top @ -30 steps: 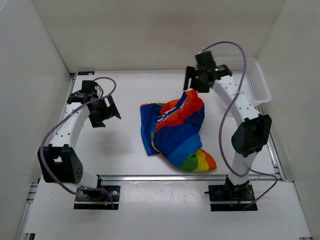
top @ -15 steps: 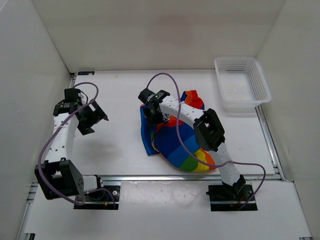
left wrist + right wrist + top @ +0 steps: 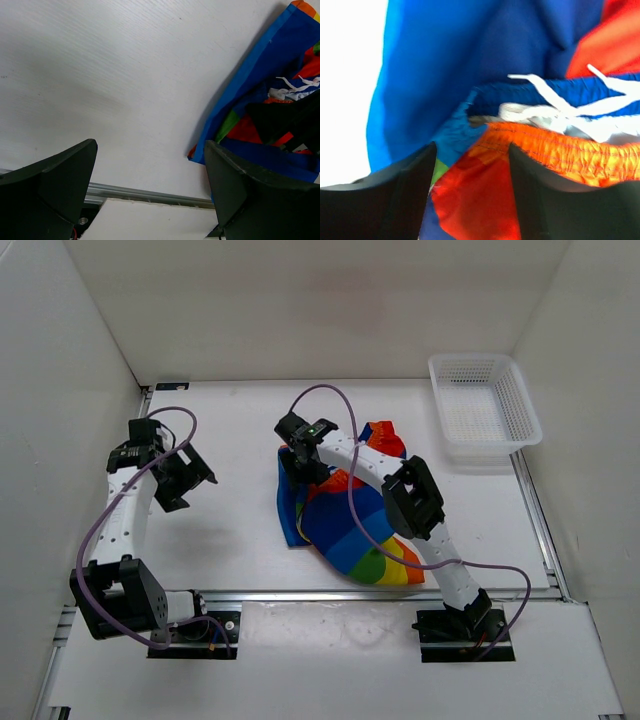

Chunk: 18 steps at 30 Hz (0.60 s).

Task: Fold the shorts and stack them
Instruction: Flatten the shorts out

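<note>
The rainbow-striped shorts (image 3: 355, 525) lie crumpled in the middle of the table. My right gripper (image 3: 300, 462) is low over their upper left part. In the right wrist view it (image 3: 472, 150) is open, and red and orange fabric of the shorts (image 3: 470, 210) fills the gap between the fingers. The white drawstring (image 3: 560, 110) lies just beyond the fingertips. My left gripper (image 3: 185, 480) is open and empty above the bare table, well to the left of the shorts. In the left wrist view, between its fingers (image 3: 150, 145), the blue edge of the shorts (image 3: 250, 100) shows at the right.
A white mesh basket (image 3: 478, 358) stands at the back right corner. A metal rail (image 3: 300, 595) runs along the table's near edge. White walls close in on the left, back and right.
My right arm swung from beside the basket over to the shorts' upper left part and settled onto the fabric; the shorts shifted slightly. My left arm drew back to the left.
</note>
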Each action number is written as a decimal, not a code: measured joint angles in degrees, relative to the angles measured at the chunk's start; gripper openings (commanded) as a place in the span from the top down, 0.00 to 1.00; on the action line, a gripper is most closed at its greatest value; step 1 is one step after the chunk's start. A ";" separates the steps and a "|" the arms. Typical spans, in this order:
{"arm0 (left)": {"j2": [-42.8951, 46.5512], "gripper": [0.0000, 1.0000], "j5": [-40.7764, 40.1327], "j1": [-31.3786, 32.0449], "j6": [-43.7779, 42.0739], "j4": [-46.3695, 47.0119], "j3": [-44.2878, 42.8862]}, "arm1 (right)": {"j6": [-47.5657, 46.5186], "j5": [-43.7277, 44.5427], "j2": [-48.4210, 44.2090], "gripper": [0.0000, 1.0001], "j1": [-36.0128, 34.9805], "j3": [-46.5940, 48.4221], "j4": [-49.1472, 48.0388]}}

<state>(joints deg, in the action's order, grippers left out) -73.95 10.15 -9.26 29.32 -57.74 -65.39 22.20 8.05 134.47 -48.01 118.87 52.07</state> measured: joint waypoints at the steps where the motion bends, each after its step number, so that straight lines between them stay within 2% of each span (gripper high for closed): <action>1: 0.00 0.01 0.02 -0.07 -0.13 -0.04 0.13 | -0.07 -0.70 0.00 0.34 0.00 0.33 -0.28; 5: 0.02 0.01 0.33 -0.44 -0.57 -0.09 0.22 | 0.15 -2.43 0.00 0.34 0.00 0.81 -1.73; 7: 0.02 0.01 0.39 -0.46 -0.63 -0.07 0.20 | 0.31 -2.78 0.20 0.38 0.00 1.03 -2.05; 9: 0.04 0.01 0.50 -0.50 -0.87 -0.07 0.20 | 0.48 -2.71 1.49 0.49 -0.02 2.97 -2.03; 10: 0.04 0.01 0.57 -0.50 -0.98 -0.09 0.20 | 0.70 -2.49 2.54 0.64 -0.02 4.31 -2.08; 12: 0.04 0.01 0.68 -0.50 -1.09 -0.11 0.20 | 0.98 -2.05 3.85 0.76 -0.02 5.38 -2.12; 13: 0.04 0.01 0.70 -0.50 -1.14 -0.13 0.20 | 1.16 -1.86 4.22 0.89 -0.02 5.42 -2.01; 15: 0.04 0.01 0.70 -0.50 -1.27 -0.13 0.20 | 1.53 -1.70 4.63 0.99 0.00 5.42 -1.70; 18: 0.04 0.01 0.70 -0.50 -1.33 -0.17 0.20 | 1.64 -0.90 4.63 1.00 0.00 5.66 -1.49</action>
<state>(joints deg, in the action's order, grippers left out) -73.91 10.85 -9.76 27.99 -57.91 -65.19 23.83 7.16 139.11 -48.01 124.53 50.59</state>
